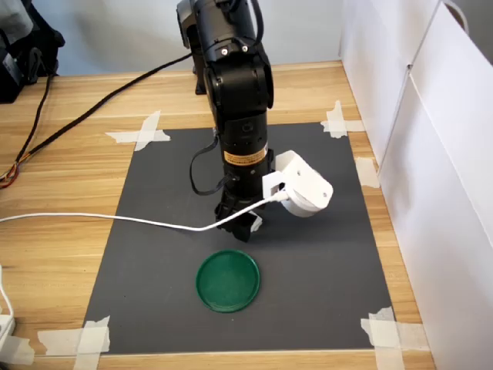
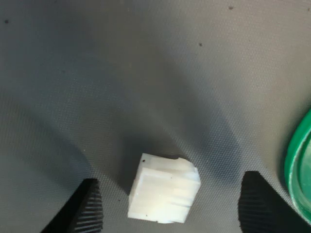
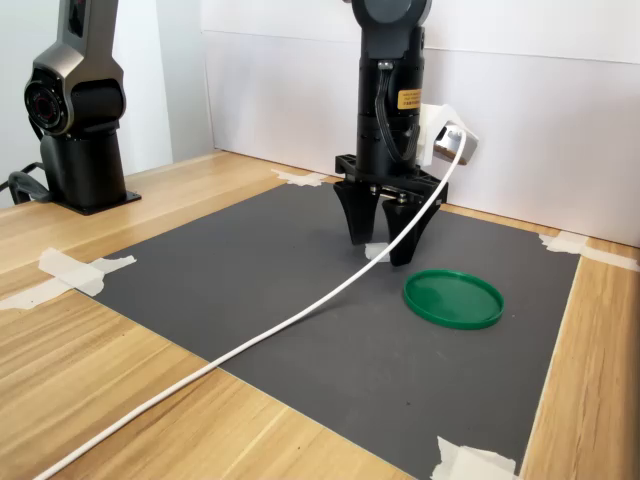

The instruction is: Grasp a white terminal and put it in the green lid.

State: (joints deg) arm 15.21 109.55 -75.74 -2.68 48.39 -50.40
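A small white terminal lies on the dark grey mat. My gripper is open, with one black fingertip on each side of the terminal and a gap to both. In the second exterior view the gripper reaches down to the mat, and the terminal shows as a white speck between the fingers. The green lid lies flat on the mat a short way off, towards the second exterior view's right. In the first exterior view the lid is just in front of the gripper, whose fingers partly hide the terminal. The lid's rim edges into the wrist view.
A white camera housing is mounted on the wrist, and its white cable trails across the mat towards the first exterior view's left. White panels wall one side of the table. A second black robot base stands at the far corner. Tape holds down the mat's corners.
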